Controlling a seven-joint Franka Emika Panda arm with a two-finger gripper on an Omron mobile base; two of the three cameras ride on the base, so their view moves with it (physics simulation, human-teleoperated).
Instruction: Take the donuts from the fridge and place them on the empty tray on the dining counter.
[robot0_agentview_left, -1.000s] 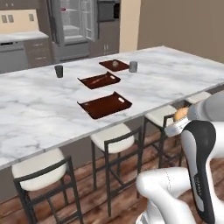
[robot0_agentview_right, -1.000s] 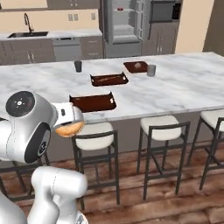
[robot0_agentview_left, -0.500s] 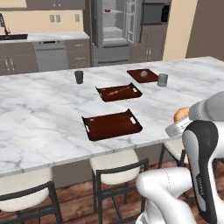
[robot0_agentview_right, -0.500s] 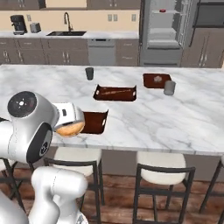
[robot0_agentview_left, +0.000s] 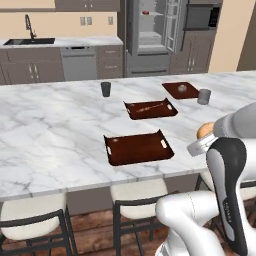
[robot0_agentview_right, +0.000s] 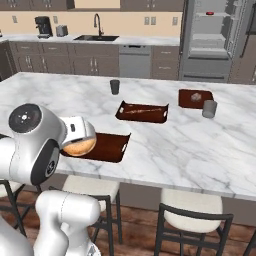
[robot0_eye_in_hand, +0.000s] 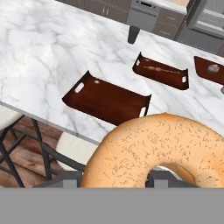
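1. While my gripper (robot0_eye_in_hand: 114, 186) clamps the orange-tan donut (robot0_eye_in_hand: 162, 151), I hold it at the counter (robot0_eye_in_hand: 39, 52) edge.
2. The empty tray (robot0_eye_in_hand: 107, 100) lies just ahead of my gripper, below it.

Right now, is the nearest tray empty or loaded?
Empty: the nearest tray shows bare brown floor; the orange-tan donut is above the counter edge.

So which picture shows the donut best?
The hand view: the donut is huge there, tan and speckled. The left base view shows a small bit behind the arm; the right base view shows it under the white hand.
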